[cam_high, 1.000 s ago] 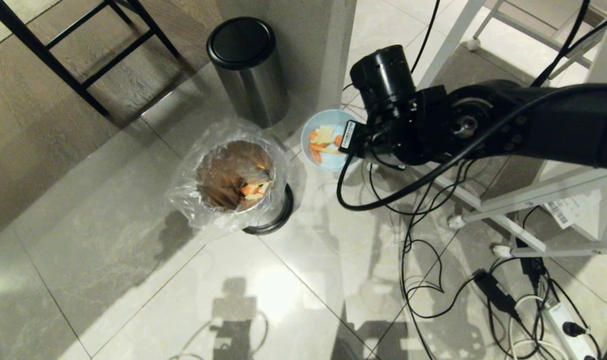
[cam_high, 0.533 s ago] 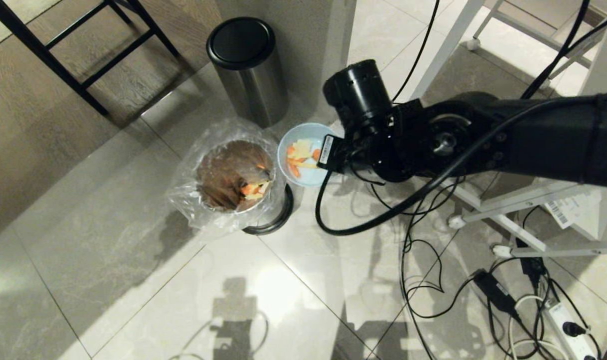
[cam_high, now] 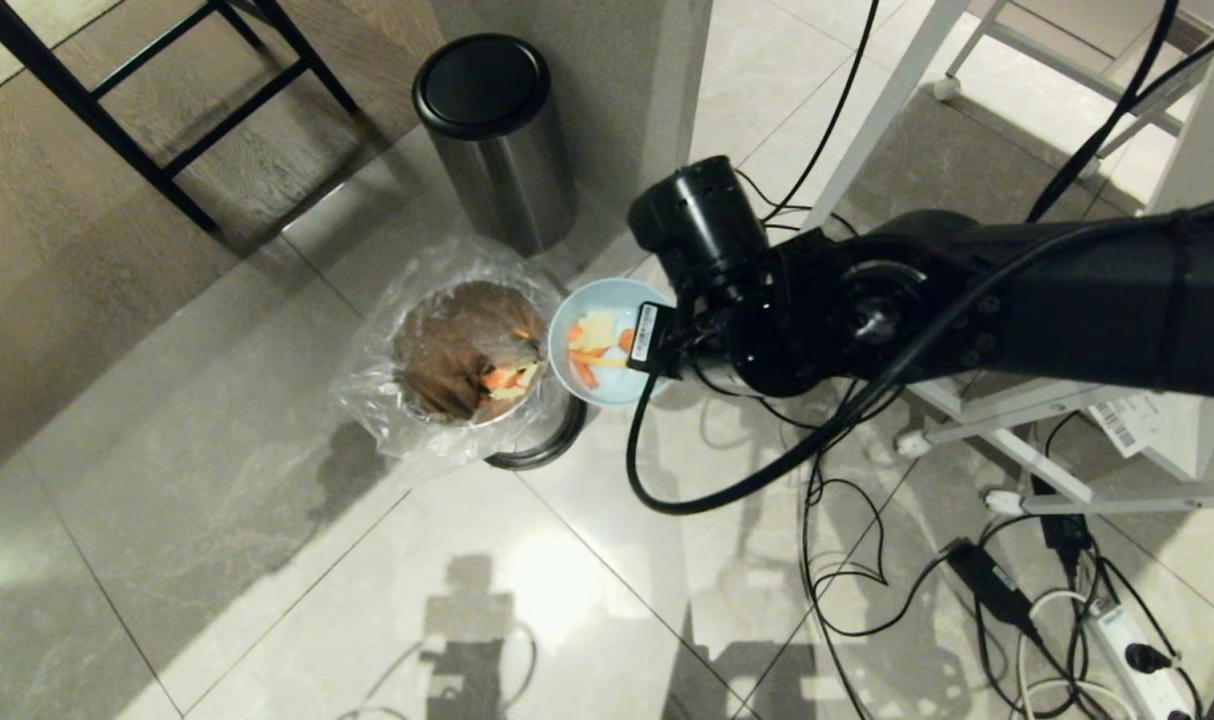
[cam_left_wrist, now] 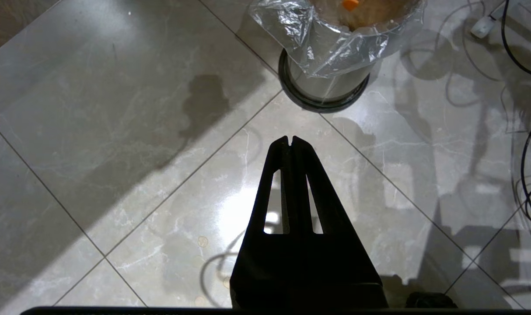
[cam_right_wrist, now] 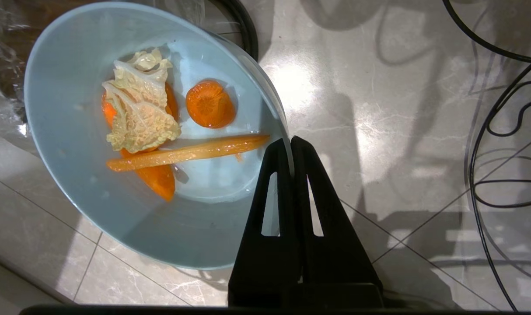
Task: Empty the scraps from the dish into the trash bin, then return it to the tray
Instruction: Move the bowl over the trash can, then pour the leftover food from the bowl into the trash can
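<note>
the right gripper [cam_right_wrist: 290, 144] pinched the dish [cam_right_wrist: 73, 78] by its rim, scraps [cam_right_wrist: 143, 118] inside, just beside the trash bin [cam_high: 467, 350] (left gripper [cam_left_wrist: 290, 142] hung closed, empty, above the floor).

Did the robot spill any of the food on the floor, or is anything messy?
No spill shows. The scraps are all inside the dish, pinched at its rim by the right gripper beside the trash bin. The one untidy spot is the tangle of cables on the floor.
</note>
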Robot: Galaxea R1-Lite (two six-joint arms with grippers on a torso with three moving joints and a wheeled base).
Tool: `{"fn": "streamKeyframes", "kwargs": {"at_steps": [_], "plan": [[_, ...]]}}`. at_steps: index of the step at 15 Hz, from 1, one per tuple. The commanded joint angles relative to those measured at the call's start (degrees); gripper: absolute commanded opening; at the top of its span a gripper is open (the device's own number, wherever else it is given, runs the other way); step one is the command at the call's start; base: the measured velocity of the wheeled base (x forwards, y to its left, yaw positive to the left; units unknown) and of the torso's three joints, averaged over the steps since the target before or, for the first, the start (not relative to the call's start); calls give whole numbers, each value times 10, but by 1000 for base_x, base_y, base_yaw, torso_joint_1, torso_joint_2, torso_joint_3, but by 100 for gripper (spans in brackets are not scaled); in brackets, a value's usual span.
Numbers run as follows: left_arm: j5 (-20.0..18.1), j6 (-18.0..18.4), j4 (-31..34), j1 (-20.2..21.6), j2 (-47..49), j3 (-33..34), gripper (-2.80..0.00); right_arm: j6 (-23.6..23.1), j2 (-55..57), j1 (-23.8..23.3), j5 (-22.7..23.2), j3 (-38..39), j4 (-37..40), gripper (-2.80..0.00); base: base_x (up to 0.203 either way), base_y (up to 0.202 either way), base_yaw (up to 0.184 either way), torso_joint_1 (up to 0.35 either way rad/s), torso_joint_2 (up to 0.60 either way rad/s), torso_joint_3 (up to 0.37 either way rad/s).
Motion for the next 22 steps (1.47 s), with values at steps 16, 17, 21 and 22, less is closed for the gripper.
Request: {"fn": "streamKeyframes", "kwargs": {"at_steps": [16, 17, 21, 22], "plan": [[0, 1, 0, 0, 1, 0, -280, 5, -3, 10, -2, 8, 2, -280, 0, 0, 0, 0, 0, 0], [0, 1, 0, 0, 1, 0, -280, 5, -3, 11, -2, 8, 2, -280, 0, 0, 0, 0, 0, 0], [0, 1, 0, 0, 1, 0, -280, 8, -3, 18, -2, 7, 2, -280, 0, 0, 0, 0, 0, 0], [0, 1, 0, 0, 1, 0, -280, 8, -3, 20, -2, 7, 2, -280, 0, 0, 0, 0, 0, 0]]}}
